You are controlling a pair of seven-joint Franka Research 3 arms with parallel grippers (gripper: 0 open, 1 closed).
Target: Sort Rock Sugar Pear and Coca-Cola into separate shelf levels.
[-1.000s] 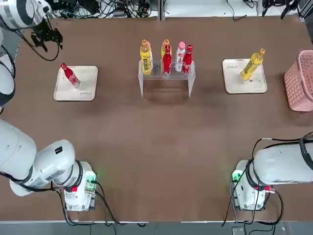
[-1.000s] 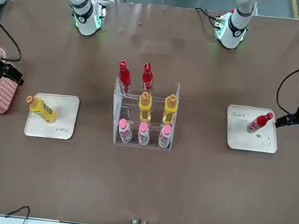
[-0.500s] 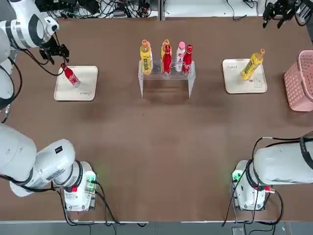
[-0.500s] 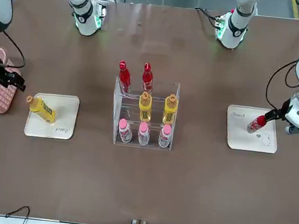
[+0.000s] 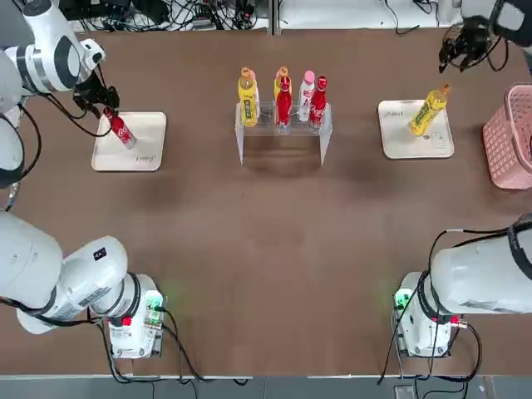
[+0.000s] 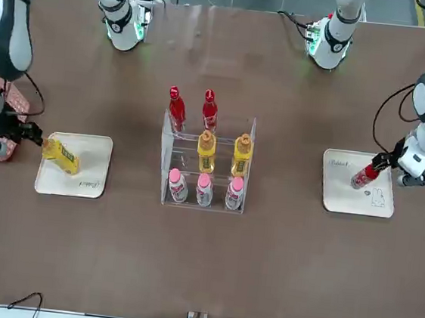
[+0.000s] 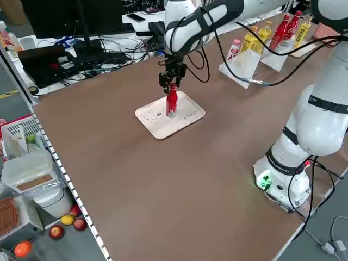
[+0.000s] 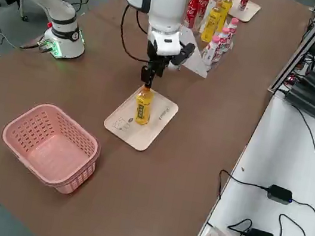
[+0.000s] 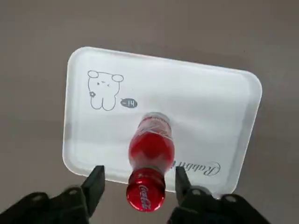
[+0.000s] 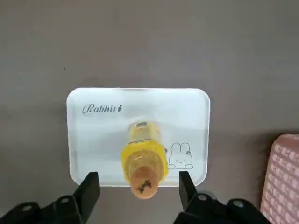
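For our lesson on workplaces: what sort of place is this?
Probably a robotics lab or test room: two robot arms work over one table, bottles stand on a clear rack, and a desk behind holds a monitor and tangled cables.

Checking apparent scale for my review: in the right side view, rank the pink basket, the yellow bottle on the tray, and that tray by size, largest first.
1. Pink basket
2. Tray
3. Yellow bottle

bare tabletop before rack (image 5: pixel 285 133), basket (image 5: pixel 513 137) right
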